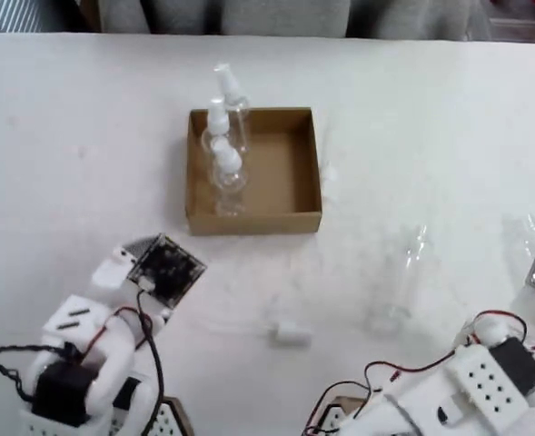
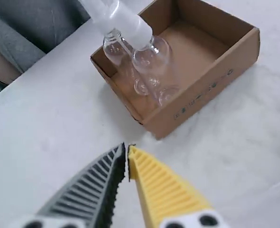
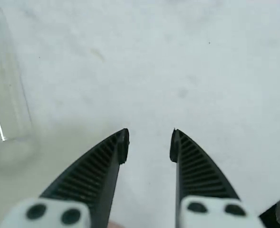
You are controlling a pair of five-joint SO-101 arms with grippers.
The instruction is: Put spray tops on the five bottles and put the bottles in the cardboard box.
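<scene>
The cardboard box (image 1: 299, 173) (image 2: 211, 80) stands mid-table. Three clear bottles with white spray tops stand along one side of it (image 1: 228, 177) (image 1: 217, 127) (image 1: 232, 95); two of them (image 2: 149, 64) (image 2: 115, 47) appear in the left wrist view. A bare clear bottle (image 1: 401, 277) stands on the table nearer the front, and another (image 1: 529, 238) (image 3: 6, 95) stands at the far right. A loose white spray top (image 1: 290, 333) lies near the front. My left gripper (image 2: 128, 151) is shut and empty, short of the box. My right gripper (image 3: 149, 140) is open over bare table, beside the far-right bottle.
The left arm (image 1: 85, 354) fills the front left corner and the right arm (image 1: 485, 377) the front right, with loose wires around them. The white table (image 1: 85, 136) stretches wide to both sides of the box.
</scene>
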